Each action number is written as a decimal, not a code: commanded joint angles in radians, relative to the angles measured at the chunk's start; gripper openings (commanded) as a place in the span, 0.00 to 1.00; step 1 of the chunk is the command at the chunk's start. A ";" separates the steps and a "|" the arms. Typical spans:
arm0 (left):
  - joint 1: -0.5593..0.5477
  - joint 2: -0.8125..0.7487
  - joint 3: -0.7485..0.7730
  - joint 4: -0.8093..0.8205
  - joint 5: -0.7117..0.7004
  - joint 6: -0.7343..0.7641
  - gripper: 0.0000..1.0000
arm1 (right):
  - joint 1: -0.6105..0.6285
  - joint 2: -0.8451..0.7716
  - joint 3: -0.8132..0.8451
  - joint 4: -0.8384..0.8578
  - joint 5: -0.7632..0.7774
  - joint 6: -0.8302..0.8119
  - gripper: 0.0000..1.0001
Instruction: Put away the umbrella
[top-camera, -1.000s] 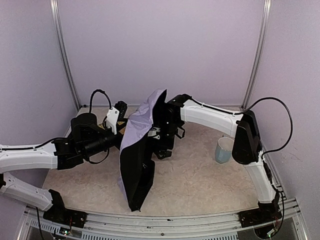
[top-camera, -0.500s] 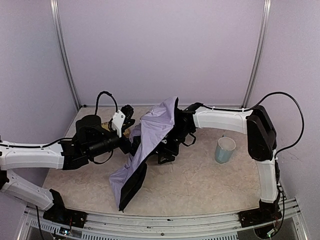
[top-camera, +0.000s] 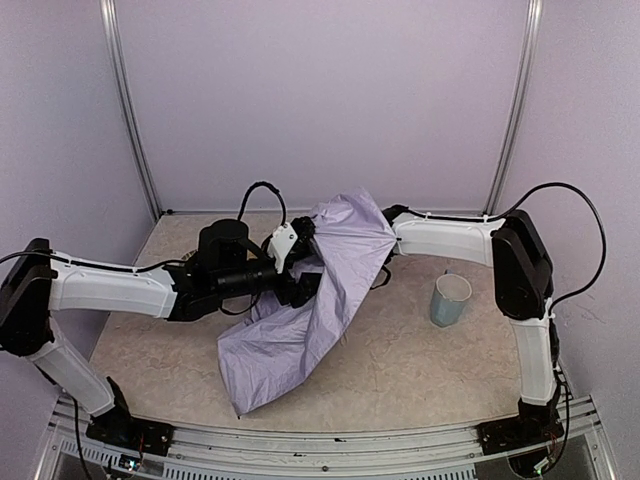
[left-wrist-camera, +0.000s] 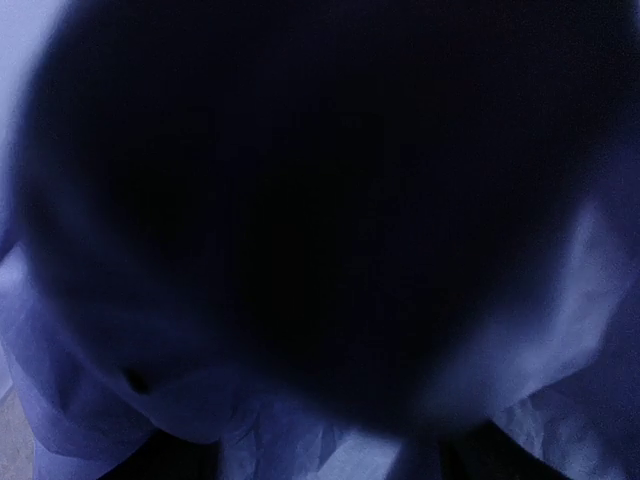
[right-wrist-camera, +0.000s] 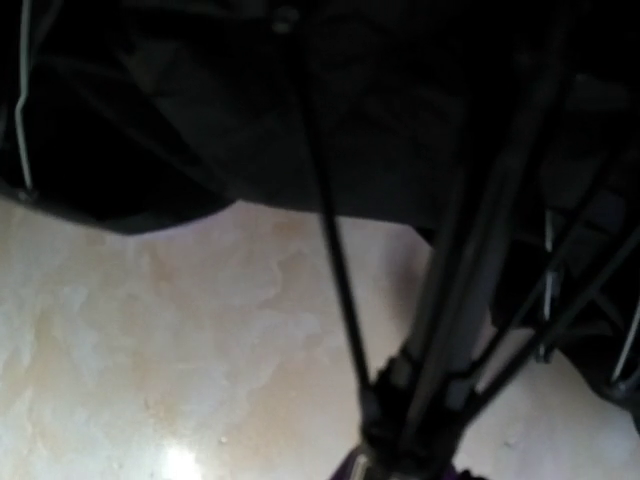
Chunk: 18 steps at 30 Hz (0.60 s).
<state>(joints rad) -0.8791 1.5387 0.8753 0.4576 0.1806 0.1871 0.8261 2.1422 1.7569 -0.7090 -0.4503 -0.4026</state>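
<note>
Beige mottled surface (top-camera: 420, 375) is carrying the umbrella (top-camera: 315, 310), its lavender canopy sagging crumpled at mid-surface and draping over the left pincer (top-camera: 303, 285) and the right pincer, grip impossible to tell, a light blue cup (top-camera: 450, 298) standing apart at right, lilac walls (top-camera: 320, 100) enclosing behind.

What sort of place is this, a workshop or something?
Probably a robot test booth in a lab: plain walls and metal posts enclose a small table, two arms are bolted at its near edge, with an umbrella and a cup as props.
</note>
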 joint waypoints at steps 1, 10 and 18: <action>-0.004 0.037 0.051 0.016 0.056 0.004 0.64 | -0.001 -0.040 -0.019 0.014 -0.014 -0.006 0.57; 0.038 -0.036 0.012 -0.011 -0.083 -0.101 0.00 | -0.002 -0.180 -0.216 0.058 0.062 -0.011 0.60; 0.150 -0.118 -0.124 0.029 -0.031 -0.209 0.00 | -0.006 -0.263 -0.278 0.051 0.074 -0.031 0.64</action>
<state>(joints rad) -0.7681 1.4475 0.8032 0.4530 0.1482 0.0517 0.8261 1.9327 1.4952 -0.6743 -0.3756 -0.4175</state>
